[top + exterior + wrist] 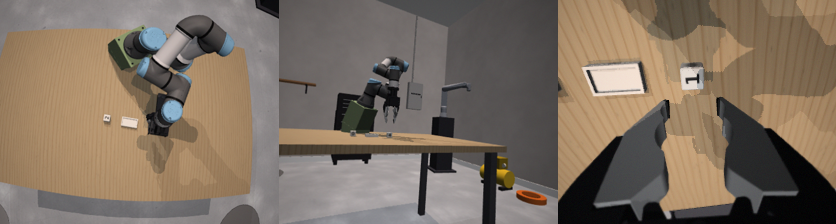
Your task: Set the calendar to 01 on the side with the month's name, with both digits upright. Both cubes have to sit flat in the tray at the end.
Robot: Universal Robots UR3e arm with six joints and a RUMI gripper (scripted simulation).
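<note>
On ribbed wood (618, 145), boxy white cube (692, 78).

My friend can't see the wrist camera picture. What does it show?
Two dark fingers of the partly closed, empty pincer hang over a wooden table, aimed at a white cube whose top shows a sideways 1. An empty white tray lies left of it.

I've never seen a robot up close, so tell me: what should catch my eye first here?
The grey arm with blue joint caps bends out from its green base over the wooden table. Its gripper hangs partly closed above a small cube showing a 1. An empty white tray and another cube showing 2 lie nearby.
</note>
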